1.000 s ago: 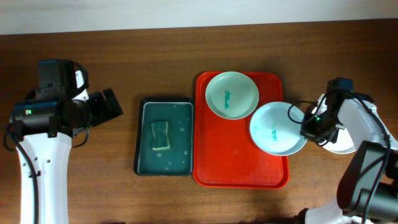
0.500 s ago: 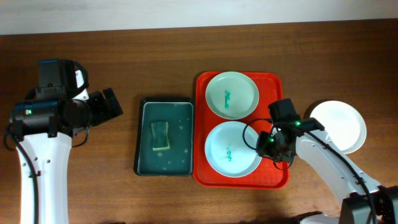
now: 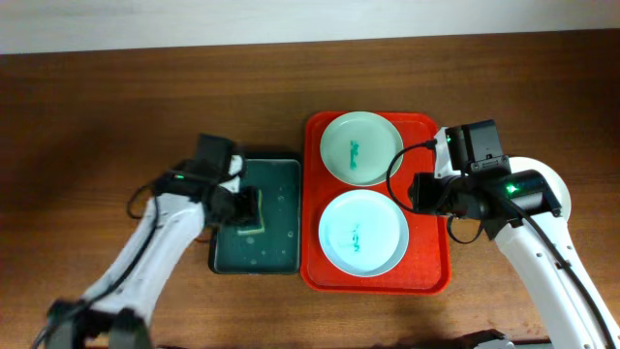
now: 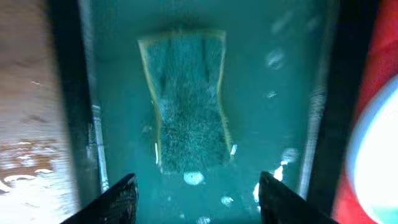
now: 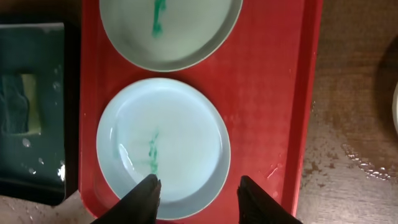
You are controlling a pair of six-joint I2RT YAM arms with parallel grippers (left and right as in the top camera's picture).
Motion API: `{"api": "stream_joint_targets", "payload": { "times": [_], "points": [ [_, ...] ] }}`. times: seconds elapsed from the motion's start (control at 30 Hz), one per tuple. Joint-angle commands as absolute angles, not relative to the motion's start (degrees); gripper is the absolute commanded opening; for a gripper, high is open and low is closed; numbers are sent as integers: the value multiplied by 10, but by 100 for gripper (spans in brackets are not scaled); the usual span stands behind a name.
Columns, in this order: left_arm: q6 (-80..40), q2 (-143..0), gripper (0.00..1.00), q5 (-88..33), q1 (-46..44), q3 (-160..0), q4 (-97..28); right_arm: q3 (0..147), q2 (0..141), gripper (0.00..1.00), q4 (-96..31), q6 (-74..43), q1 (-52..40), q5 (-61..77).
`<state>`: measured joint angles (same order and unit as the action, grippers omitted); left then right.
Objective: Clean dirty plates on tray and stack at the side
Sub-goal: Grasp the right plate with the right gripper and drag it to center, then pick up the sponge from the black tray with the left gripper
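Observation:
The red tray (image 3: 426, 264) holds two pale plates. The far one (image 3: 361, 145) and the near one (image 3: 362, 233) each carry a teal smear. My right gripper (image 3: 422, 192) is open and empty, hovering over the near plate's right rim; the right wrist view shows its gripper (image 5: 198, 186), that plate (image 5: 163, 146), the far plate (image 5: 171, 31) and the tray (image 5: 273, 93). A pale sliver (image 5: 395, 102) at that view's right edge may be the third plate, partly hidden under the right arm. My left gripper (image 3: 242, 206) is open.
A dark green tray (image 3: 276, 254) with water drops stands left of the red tray, with a green sponge (image 3: 252, 210) in it. In the left wrist view the sponge (image 4: 189, 99) lies ahead of my open left gripper (image 4: 199, 202). Water spots mark the wood (image 5: 360, 162) right of the red tray.
The right gripper carried a smeared plate from the tray's right edge to its near half, let go and rose. The left arm swung from the far left to over the green tray.

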<state>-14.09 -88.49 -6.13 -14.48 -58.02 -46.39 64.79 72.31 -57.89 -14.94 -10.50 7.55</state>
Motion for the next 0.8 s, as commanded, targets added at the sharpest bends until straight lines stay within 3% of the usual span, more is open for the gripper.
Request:
{"api": "stream_joint_targets", "payload": {
  "times": [0.0, 0.07, 0.1, 0.13, 0.27, 0.3, 0.33, 0.4, 0.47, 0.57, 0.63, 0.67, 0.77],
  "points": [
    [-154, -963, 50, -48, -173, -568, -426, 652, 724, 43, -578, -146, -108, 70],
    [-168, -1025, 41, -48, -190, -568, -412, 652, 724, 42, -579, -146, -108, 70],
    [-174, -1053, 28, -50, -195, -568, -412, 652, 724, 42, -580, -146, -108, 70],
    [-176, -1067, 0, -52, -197, -569, -416, 652, 724, 42, -582, -146, -108, 70],
    [-172, -1047, 2, -55, -197, -635, -498, 652, 724, 42, -585, -146, -108, 70],
    [-170, -1035, 26, -46, -197, -664, -523, 652, 724, 41, -586, -146, -108, 70],
    [-166, -1030, 41, -31, -197, -681, -532, 652, 724, 41, -586, -146, -108, 70],
    [-166, -1027, 56, 15, -197, -701, -526, 652, 724, 41, -587, -146, -108, 70],
    [-166, -1035, 58, 59, -197, -700, -509, 652, 724, 41, -588, -146, -108, 70],
    [-166, -1078, 53, 58, -197, -700, -490, 652, 724, 41, -589, -146, -108, 70],
    [-166, -1125, 22, 42, -197, -700, -474, 652, 724, 41, -592, -146, -108, 70],
    [-166, -1134, 0, 20, -197, -700, -474, 652, 724, 41, -594, -146, -108, 70],
    [-166, -1122, 0, -39, -197, -727, -492, 652, 724, 36, -606, -145, -108, 70]
  ]
}}
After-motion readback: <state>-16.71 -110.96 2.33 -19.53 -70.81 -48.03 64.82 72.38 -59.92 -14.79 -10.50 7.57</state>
